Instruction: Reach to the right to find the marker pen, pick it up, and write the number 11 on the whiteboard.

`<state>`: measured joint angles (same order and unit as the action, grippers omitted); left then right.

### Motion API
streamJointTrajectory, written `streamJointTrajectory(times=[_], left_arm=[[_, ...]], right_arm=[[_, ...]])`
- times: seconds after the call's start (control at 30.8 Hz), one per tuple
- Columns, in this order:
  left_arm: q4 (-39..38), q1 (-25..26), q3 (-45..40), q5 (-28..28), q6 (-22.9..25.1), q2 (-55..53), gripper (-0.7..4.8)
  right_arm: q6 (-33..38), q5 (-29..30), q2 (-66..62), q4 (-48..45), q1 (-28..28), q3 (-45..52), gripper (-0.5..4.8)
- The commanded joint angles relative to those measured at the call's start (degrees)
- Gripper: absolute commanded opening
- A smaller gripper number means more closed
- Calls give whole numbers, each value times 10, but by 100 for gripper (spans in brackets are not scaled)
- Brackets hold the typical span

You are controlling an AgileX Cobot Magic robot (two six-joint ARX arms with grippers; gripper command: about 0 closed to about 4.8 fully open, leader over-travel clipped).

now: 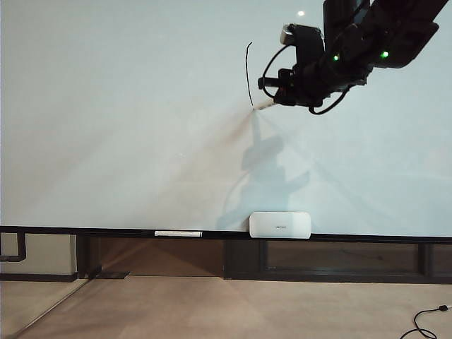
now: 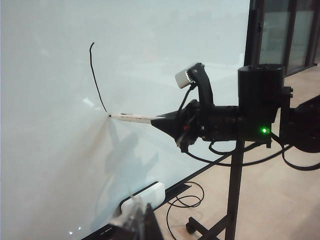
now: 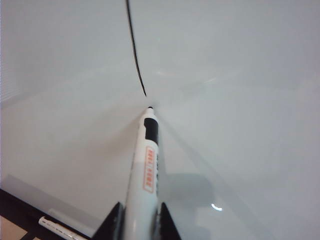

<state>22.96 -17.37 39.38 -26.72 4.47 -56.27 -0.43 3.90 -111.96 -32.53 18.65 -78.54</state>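
Right gripper jaws are clamping the marker pen; we're reaching level, tip at the stroke on the whiteboard; left gripper shut and empty.

The whiteboard carries one stroke. At the stroke's lower end sits the marker pen tip, the right gripper to its right. Below it, a box rests on the board's rail, another marker further left.
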Motion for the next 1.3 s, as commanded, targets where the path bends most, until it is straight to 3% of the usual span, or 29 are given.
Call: streamJointTrajectory(times=[0.03,0.32,0.42,0.84,1.3], left_arm=[[4,0,2,-3,-3,1,-6],[-6,-1,2,-90,-27,1,-6],[-6,-1,2,-91,-30,1,-6],[-7,-2,3,-111,-39,1,-6],[-6,-1,3,-115,-43,1,-6]], right_arm=[[8,3,20,-14,2,4,-5],[-17,-5,89,-47,9,28,-5],[-31,-27,94,-47,7,27,-5],[-28,-29,94,-61,-6,-5,-5],[-43,-55,94,-8,-9,-36,-5]])
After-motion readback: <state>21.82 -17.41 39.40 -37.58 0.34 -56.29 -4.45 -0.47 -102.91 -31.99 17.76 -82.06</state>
